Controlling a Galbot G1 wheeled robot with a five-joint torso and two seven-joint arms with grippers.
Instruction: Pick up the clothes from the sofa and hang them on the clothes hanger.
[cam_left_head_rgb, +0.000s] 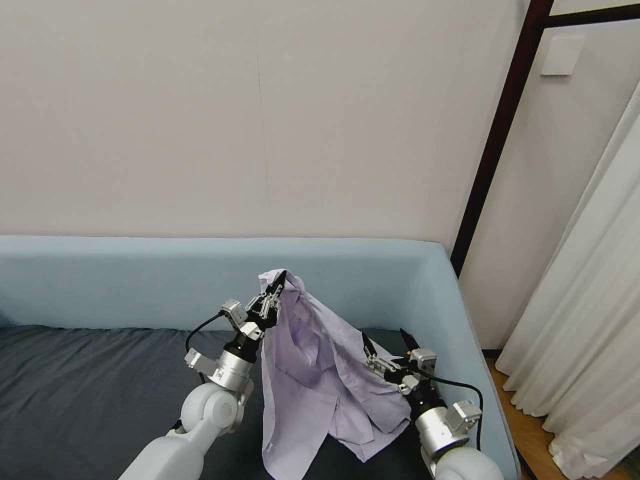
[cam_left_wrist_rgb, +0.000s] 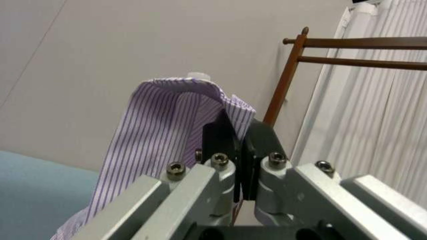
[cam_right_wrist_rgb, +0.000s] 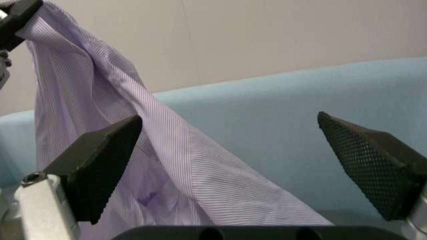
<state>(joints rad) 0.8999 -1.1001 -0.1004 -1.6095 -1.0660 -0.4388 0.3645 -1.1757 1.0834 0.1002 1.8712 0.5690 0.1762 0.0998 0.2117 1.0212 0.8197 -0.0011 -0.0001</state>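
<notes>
**Shirt held up over the sofa by its collar**

The left gripper (cam_left_head_rgb: 272, 292) is raised in front of the sofa (cam_left_head_rgb: 120, 280) back, with its fingers closed tight on the collar of a purple striped shirt (cam_left_head_rgb: 310, 385). In the left wrist view the black fingertips of the left gripper (cam_left_wrist_rgb: 233, 131) press together with the shirt (cam_left_wrist_rgb: 153, 120) folded over them. From that pinch the cloth hangs down and spreads toward the robot's right, its lower part reaching the dark seat (cam_left_head_rgb: 90, 390).

The right gripper (cam_left_head_rgb: 385, 345) sits lower, just beside the hanging cloth, with its fingers spread wide and holding nothing. In its own wrist view the right gripper (cam_right_wrist_rgb: 230, 125) stands open, and the shirt (cam_right_wrist_rgb: 100, 100) slopes past one finger; whether it touches I cannot tell. The left gripper (cam_right_wrist_rgb: 13, 20) shows at the top of that slope.

The dark wooden rack (cam_left_wrist_rgb: 285, 80) stands off to the robot's right, near the wall (cam_left_head_rgb: 250, 110) and a white curtain (cam_left_head_rgb: 590, 350), well apart from the shirt
</notes>
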